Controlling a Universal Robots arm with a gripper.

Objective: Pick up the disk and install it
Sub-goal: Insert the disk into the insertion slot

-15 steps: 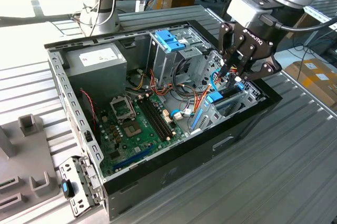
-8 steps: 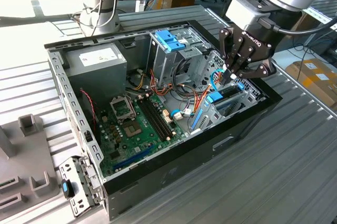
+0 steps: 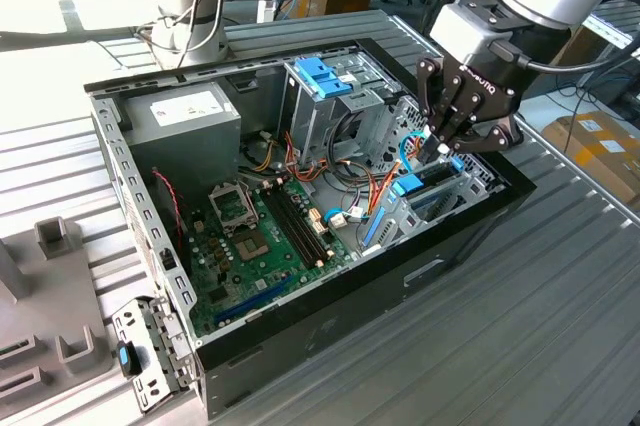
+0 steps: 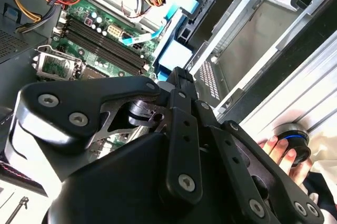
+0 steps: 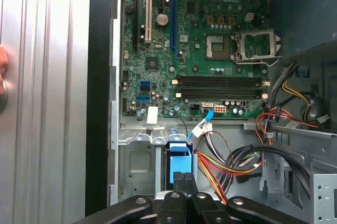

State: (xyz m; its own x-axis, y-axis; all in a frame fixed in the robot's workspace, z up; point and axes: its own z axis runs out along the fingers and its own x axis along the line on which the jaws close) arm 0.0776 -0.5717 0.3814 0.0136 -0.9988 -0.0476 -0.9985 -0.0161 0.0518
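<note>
Disk (image 3: 410, 186) is standing on edge in the drive bay (image 3: 478, 178) at the open case's (image 3: 300, 341) 3 o'clock end in the exterior view, lying just toward 7 o'clock from the gripper (image 3: 441, 143), whose fingers are pinching narrow, just above its blue end.

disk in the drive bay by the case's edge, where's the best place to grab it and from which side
Probably by its light-blue upper end, coming straight down from above. The disk sits on edge in the metal bay, so its flat faces are walled in, and cables crowd one side. Only the blue end is exposed, and the gripper is already right over it.
</note>
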